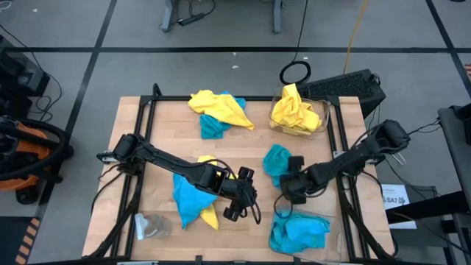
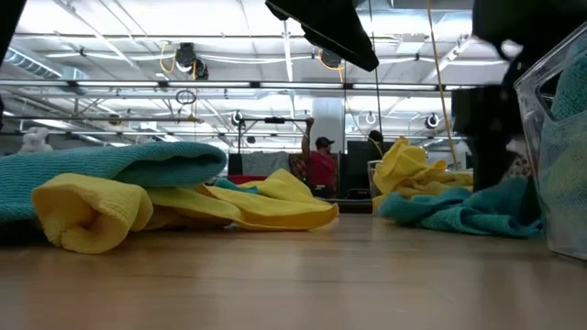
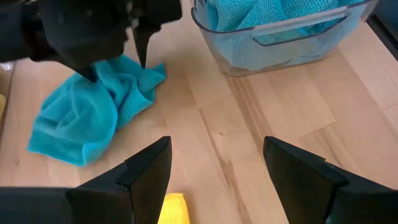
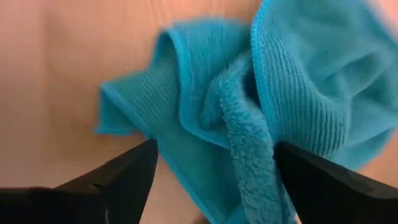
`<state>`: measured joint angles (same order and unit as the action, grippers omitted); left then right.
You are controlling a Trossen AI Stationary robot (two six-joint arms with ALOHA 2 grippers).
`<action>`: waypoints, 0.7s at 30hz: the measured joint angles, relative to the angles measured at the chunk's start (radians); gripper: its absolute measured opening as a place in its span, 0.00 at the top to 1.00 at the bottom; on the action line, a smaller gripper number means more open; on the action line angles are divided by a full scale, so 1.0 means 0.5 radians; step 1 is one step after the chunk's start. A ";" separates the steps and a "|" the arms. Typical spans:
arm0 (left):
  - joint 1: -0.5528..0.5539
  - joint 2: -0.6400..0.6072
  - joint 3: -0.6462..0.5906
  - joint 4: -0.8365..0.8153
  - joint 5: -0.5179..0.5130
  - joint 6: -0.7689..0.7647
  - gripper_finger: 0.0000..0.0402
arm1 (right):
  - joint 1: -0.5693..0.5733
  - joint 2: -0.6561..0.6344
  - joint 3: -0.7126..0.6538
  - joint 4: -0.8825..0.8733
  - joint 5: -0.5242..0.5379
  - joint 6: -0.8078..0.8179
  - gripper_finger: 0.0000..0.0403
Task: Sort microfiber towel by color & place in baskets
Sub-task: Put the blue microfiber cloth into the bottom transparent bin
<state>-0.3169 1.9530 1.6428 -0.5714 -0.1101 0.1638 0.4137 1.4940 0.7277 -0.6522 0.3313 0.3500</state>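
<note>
A turquoise towel (image 1: 276,160) (image 3: 87,118) lies crumpled on the table right of centre. My right gripper (image 1: 288,184) (image 4: 214,162) is open above it, one finger on either side of a raised fold (image 4: 245,143). My left gripper (image 1: 239,202) (image 3: 217,155) is open over bare wood, beside a blue and yellow pile (image 1: 193,195). Another yellow and blue pile (image 1: 217,110) lies at the far edge. The far right basket (image 1: 324,121) holds yellow towels. The near right basket (image 1: 274,221) (image 3: 280,53) holds turquoise ones. My right gripper comes at the turquoise towel from above, pointing down, its open fingers (image 3: 142,50) standing at the towel's bunched top. Whether the fingertips touch the cloth I cannot tell. The towel lies slack on the table.
A small clear round glassy object (image 1: 151,227) sits at the near left corner. A dark box (image 1: 346,87) stands past the far right edge. Bare wood (image 1: 254,143) lies between the piles and the baskets. People show in the room behind (image 2: 321,165).
</note>
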 joint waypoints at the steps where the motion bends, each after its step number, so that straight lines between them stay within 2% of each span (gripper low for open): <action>1: -0.001 0.000 0.000 -0.001 0.000 -0.001 0.35 | -0.028 0.000 -0.046 0.054 -0.039 -0.001 0.21; 6: -0.001 0.001 0.000 -0.013 0.000 -0.001 0.35 | -0.153 -0.021 -0.227 0.303 -0.215 -0.003 0.27; 9: -0.001 0.001 -0.001 -0.014 -0.001 -0.001 0.35 | -0.184 -0.028 -0.271 0.388 -0.279 -0.003 0.35; 13: -0.001 0.001 -0.001 -0.024 -0.001 0.000 0.35 | -0.181 -0.021 -0.275 0.435 -0.312 -0.011 0.57; 18: -0.001 0.001 -0.001 -0.026 -0.002 0.000 0.35 | -0.178 -0.014 -0.279 0.459 -0.293 -0.021 0.91; 19: -0.001 0.001 -0.001 -0.026 -0.002 0.000 0.35 | -0.170 -0.017 -0.279 0.456 -0.282 -0.033 0.95; 21: -0.001 0.001 -0.001 -0.027 -0.002 0.000 0.35 | -0.146 -0.029 -0.274 0.444 -0.247 -0.039 0.97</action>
<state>-0.3176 1.9533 1.6424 -0.5849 -0.1108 0.1638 0.3407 1.4793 0.5909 -0.4302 0.2076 0.3307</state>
